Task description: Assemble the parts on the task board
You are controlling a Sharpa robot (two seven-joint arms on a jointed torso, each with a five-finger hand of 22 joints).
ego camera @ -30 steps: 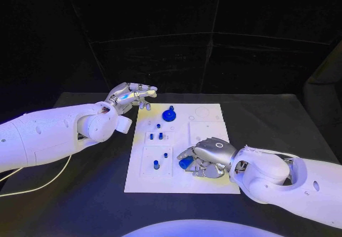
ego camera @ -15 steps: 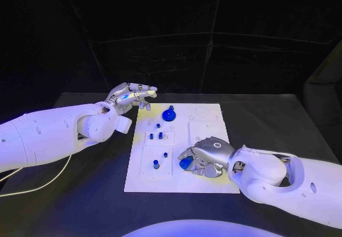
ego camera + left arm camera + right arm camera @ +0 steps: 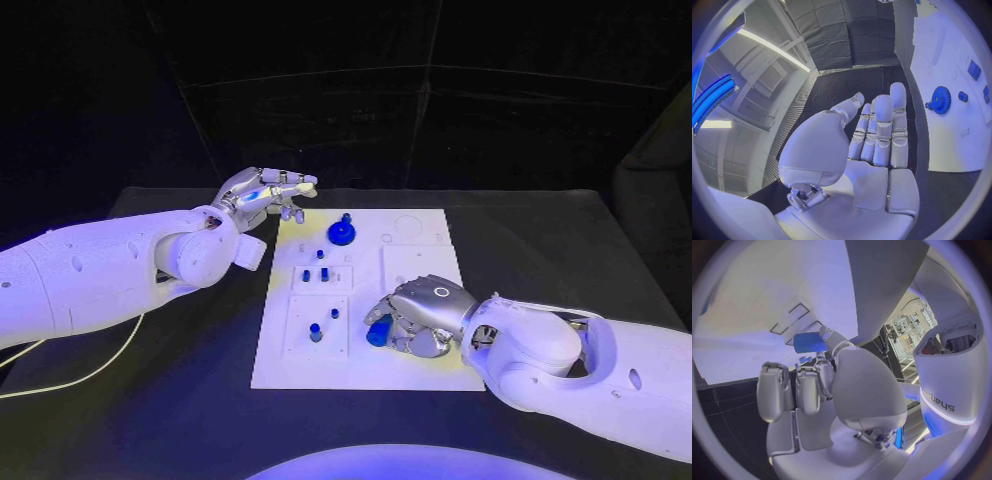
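The white task board [image 3: 421, 262] lies in the middle of the black table. My right hand [image 3: 421, 316] hovers over its near right part and pinches a blue cylinder part [image 3: 378, 333] between thumb and finger; the same cylinder [image 3: 807, 342] is visible at the fingertips [image 3: 826, 333] in the right wrist view. My left hand [image 3: 267, 192] floats beyond the board's far left corner, fingers [image 3: 882, 125] straight and holding nothing. A blue gear [image 3: 342, 233] stands on the far part of the board, also seen as the gear [image 3: 941, 99] beside the left hand. Small blue pegs [image 3: 316, 274] stand in the left blocks.
A white cable [image 3: 87, 370] trails across the table at the near left. Two more small blue pegs [image 3: 317, 334] stand in the board's near left block, close to my right hand. Bare black table [image 3: 548, 240] stretches to the right of the board.
My right hand has turned slightly over the board, and the blue cylinder in it now sits a little lower and more upright. The left hand has stayed where it was.
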